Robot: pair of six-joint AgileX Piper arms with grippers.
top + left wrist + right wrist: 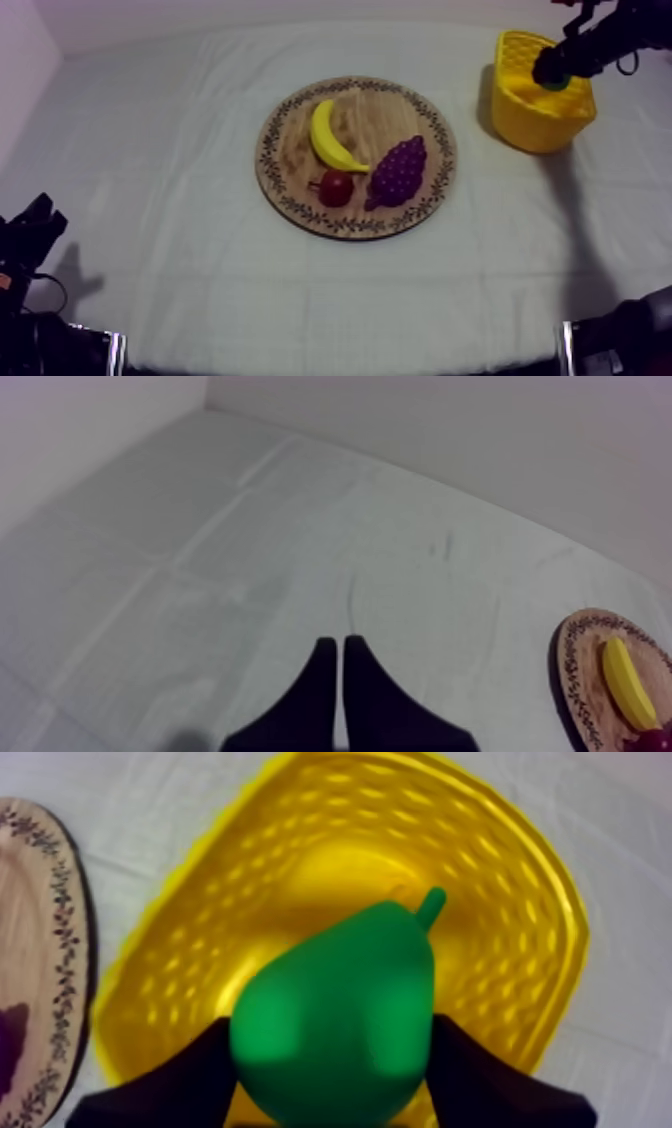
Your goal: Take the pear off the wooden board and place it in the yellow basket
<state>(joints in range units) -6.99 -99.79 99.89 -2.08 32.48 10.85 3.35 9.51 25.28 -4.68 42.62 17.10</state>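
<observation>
Resting low by the desk's near left corner, the left pincer has its two black fingers pressed together on nothing, pointing out across bare cloth. Toward the middle of the desk lies the round wooden board, carrying a banana, a small red fruit and a bunch of grapes. Near the desk's far right corner stands the yellow basket. The right pincer hangs over the basket's opening, clenched on the green pear, with one finger at each side of its broad body. The pear's long axis runs away from the pincer, stalk end leading, and the basket's latticed floor lies directly beneath it. The drop looks lined up. Judging from this, only a short lowering and a release remain, and the right arm alone is placed to do it.
</observation>
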